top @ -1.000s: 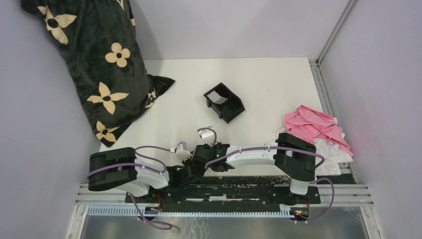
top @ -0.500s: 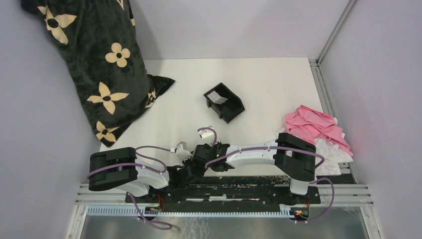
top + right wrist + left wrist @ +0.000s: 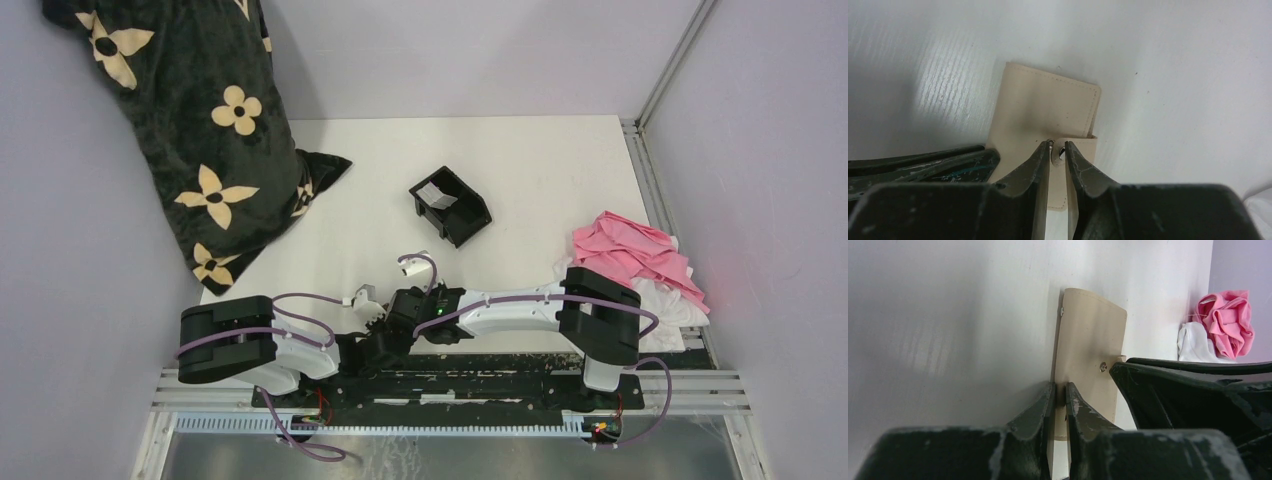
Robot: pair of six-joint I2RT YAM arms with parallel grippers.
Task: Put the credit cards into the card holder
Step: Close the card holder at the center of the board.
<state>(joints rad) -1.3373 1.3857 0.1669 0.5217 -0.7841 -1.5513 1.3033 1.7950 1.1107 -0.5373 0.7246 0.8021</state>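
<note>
The card holder (image 3: pixel 1090 347), a beige folding wallet, lies flat on the white table. My left gripper (image 3: pixel 1060 394) is shut on its near edge. The same card holder (image 3: pixel 1045 107) shows in the right wrist view, where my right gripper (image 3: pixel 1058 150) straddles its little snap tab (image 3: pixel 1062 153), jaws still part open. In the top view both grippers meet near the table's front edge, left gripper (image 3: pixel 372 335) (image 3: pixel 388 318) and right gripper, and they hide the card holder. One pale grey-white credit card (image 3: pixel 435 193) lies in a black tray (image 3: pixel 462 215).
A black blanket with beige flowers (image 3: pixel 200 130) fills the back left corner. Pink cloth (image 3: pixel 635 255) and white cloth (image 3: pixel 672 300) are heaped at the right edge. The right arm's fingers (image 3: pixel 1178 390) crowd the left wrist view.
The right arm's elbow has shifted slightly to the right. Both grippers stay at the card holder.
</note>
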